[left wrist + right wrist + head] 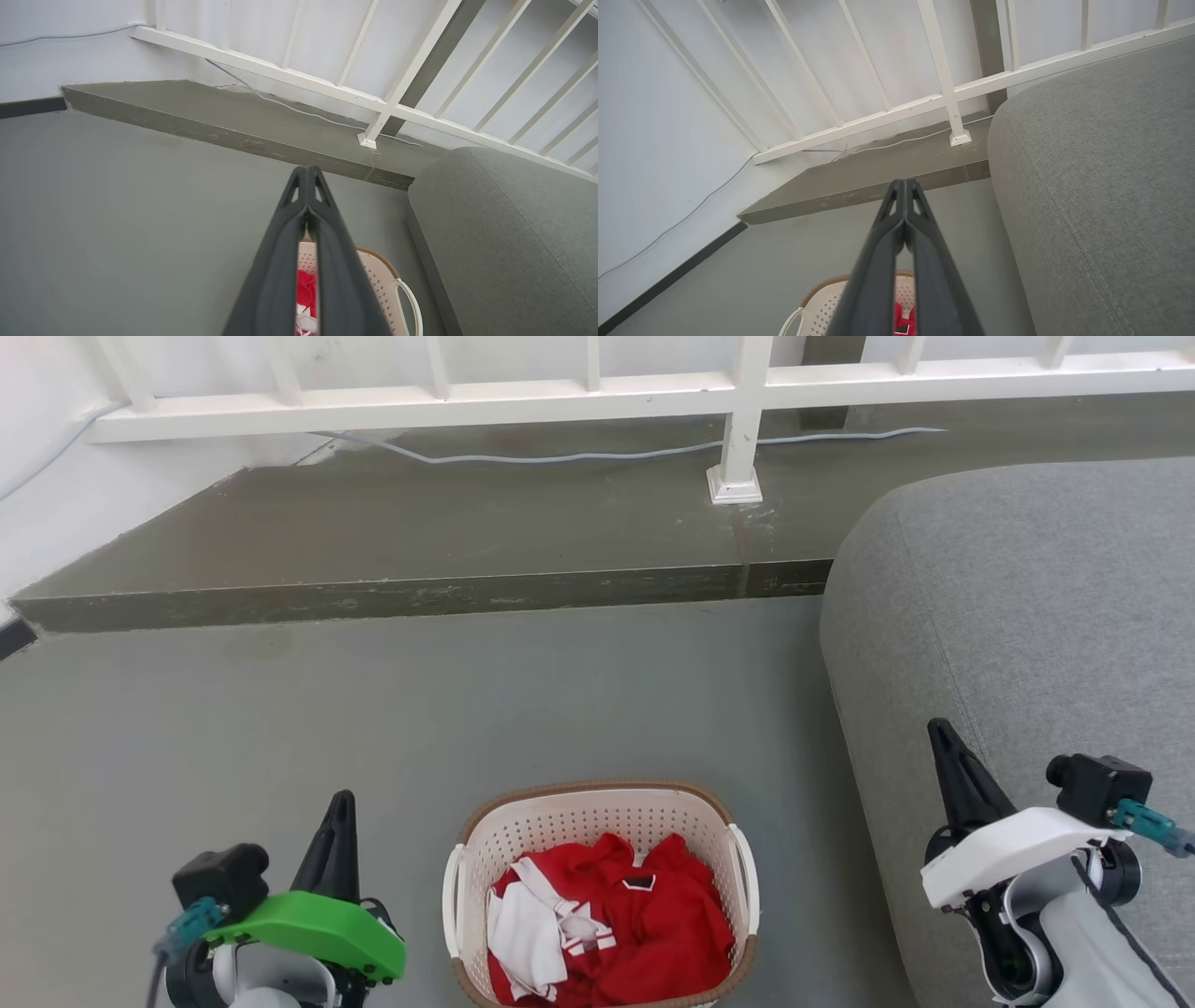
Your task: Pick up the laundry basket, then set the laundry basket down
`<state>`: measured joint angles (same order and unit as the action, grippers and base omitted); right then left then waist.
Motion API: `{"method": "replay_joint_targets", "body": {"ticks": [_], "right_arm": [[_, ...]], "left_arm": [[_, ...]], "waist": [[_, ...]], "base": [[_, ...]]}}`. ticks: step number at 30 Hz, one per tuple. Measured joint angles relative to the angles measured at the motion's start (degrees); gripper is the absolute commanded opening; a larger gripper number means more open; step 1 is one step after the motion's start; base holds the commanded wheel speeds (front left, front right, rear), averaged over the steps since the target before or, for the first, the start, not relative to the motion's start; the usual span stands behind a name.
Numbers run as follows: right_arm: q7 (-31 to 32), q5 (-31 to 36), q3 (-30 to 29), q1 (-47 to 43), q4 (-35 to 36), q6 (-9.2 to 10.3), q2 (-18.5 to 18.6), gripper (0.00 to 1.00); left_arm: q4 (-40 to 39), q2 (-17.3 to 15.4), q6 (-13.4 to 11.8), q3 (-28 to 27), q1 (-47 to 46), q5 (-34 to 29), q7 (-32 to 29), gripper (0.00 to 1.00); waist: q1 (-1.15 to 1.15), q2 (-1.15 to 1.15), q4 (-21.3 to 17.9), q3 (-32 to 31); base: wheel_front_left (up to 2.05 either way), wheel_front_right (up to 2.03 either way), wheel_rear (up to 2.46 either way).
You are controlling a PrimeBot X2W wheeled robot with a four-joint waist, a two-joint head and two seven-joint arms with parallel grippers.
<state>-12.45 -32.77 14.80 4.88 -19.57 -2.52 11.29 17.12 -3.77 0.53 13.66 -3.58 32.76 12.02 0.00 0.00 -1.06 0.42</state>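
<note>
The laundry basket (597,823) was seen standing on the grey floor (280,709), loaded with red and white clothes (644,915), near a grey sofa (1027,616). It was flanked, untouched, by the left claw (341,807) and the right claw (941,735), both clenched on nothing.

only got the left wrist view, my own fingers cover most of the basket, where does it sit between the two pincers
observer: On the head view the laundry basket stands on the floor between them. The left pincer is off to the side of its left handle, not touching it.
operator: and the right pincer
observer: The right pincer is shut and further out, in front of the grey sofa, well clear of the right handle.
operator: how full is it
observer: Crumpled red and white clothing lies in the bottom, below the brown rim.
</note>
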Motion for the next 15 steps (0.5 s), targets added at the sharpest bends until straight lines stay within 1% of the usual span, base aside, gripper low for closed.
{"method": "replay_joint_targets", "body": {"ticks": [2, 5, 13, 15], "right_arm": [[0.48, -1.77, -0.35, 0.0, 0.03, -0.16, -0.11, 0.0], [1.04, -3.5, -1.08, 0.0, 0.07, -0.47, -0.44, 0.0], [2.83, -8.2, -3.01, 0.0, 0.25, -0.53, -1.07, 0.0], [3.01, -9.5, -3.52, 0.0, 0.3, -0.77, -1.32, 0.0]], "left_arm": [[0.0, 0.07, 0.03, -0.27, 0.0, 2.2, -0.41, 0.0], [-0.01, 0.14, 0.47, -0.7, 0.0, 3.53, -0.97, 0.0], [-0.02, 0.43, 0.58, -2.37, 0.0, 8.7, -2.5, 0.0], [-0.03, 0.45, 1.03, -2.67, 0.0, 9.64, -3.02, 0.0]], "waist": [[0.0, 0.0, 0.03, -0.01], [0.0, 0.0, 0.06, -0.02], [0.0, 0.0, 0.15, -0.04], [0.0, 0.0, 0.18, -0.05]], "base": [[0.0, 0.0, 0.0], [0.0, 0.0, 0.0], [0.0, 0.0, 0.0], [0.0, 0.0, 0.0]]}}
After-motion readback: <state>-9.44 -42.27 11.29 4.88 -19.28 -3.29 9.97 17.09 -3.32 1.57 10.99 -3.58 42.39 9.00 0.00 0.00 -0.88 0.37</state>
